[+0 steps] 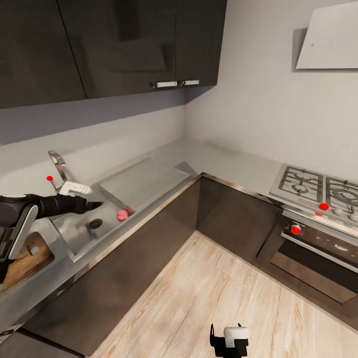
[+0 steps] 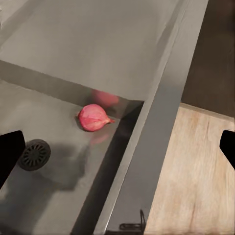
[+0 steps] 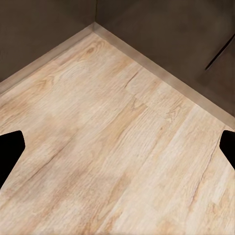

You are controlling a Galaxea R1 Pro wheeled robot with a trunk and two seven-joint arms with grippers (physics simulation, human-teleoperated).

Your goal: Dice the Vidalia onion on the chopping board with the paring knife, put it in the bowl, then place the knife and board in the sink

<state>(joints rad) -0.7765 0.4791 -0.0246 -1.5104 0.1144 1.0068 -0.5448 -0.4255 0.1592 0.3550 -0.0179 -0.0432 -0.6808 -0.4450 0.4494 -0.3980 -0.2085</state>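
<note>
The pinkish-red Vidalia onion [image 1: 122, 214] [image 2: 93, 117] lies on the sink [image 1: 74, 233] floor, against the wall below the drainboard, near the round dark drain [image 2: 34, 154]. My left gripper [image 1: 97, 204] [image 2: 117, 149] hovers over the basin, open and empty, pointing toward the onion and a short way from it. The dark-brown chopping board [image 1: 30, 258] rests on the countertop [image 1: 214, 164] at the far left, partly behind my left arm. High over the floor, my right gripper [image 1: 228, 340] [image 3: 117, 149] is open with nothing in it. The paring knife and the bowl are out of view.
A chrome tap [image 1: 58, 164] with a red knob [image 1: 49, 178] stands behind the basin. The flat steel drainboard [image 1: 141, 181] lies to its right. Dark wall cabinets [image 1: 124, 44] hang overhead. A hob [image 1: 318, 189] and an oven [image 1: 318, 253] sit at the right, beyond the wooden floor [image 1: 209, 298].
</note>
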